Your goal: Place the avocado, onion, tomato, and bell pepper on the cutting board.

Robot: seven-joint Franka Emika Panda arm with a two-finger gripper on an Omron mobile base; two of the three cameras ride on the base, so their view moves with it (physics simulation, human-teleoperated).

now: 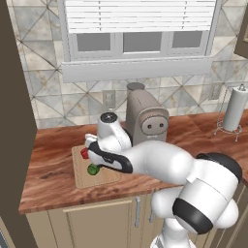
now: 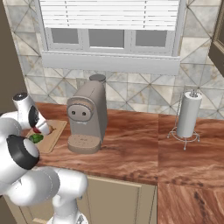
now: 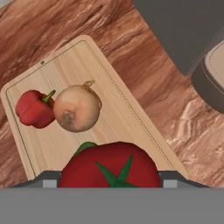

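My gripper [image 3: 109, 183] is shut on the red tomato [image 3: 111, 168], which hangs just above the light-wood cutting board [image 3: 131, 118]. On the board lie the tan onion [image 3: 77, 108] and, touching it, the red bell pepper [image 3: 34, 108]. A sliver of the green avocado [image 3: 86, 146] peeks out from behind the tomato. In the left base view the hand [image 1: 92, 151] hovers over the board [image 1: 104, 178], with the avocado [image 1: 92, 169] just below it. The right base view shows the avocado [image 2: 36, 138] on the board [image 2: 53, 136].
A grey coffee machine [image 1: 147, 121] stands close behind and to the right of the board. A paper towel holder [image 1: 232, 109] sits far right on the reddish wood counter [image 1: 48, 174]. A dark wall panel borders the left.
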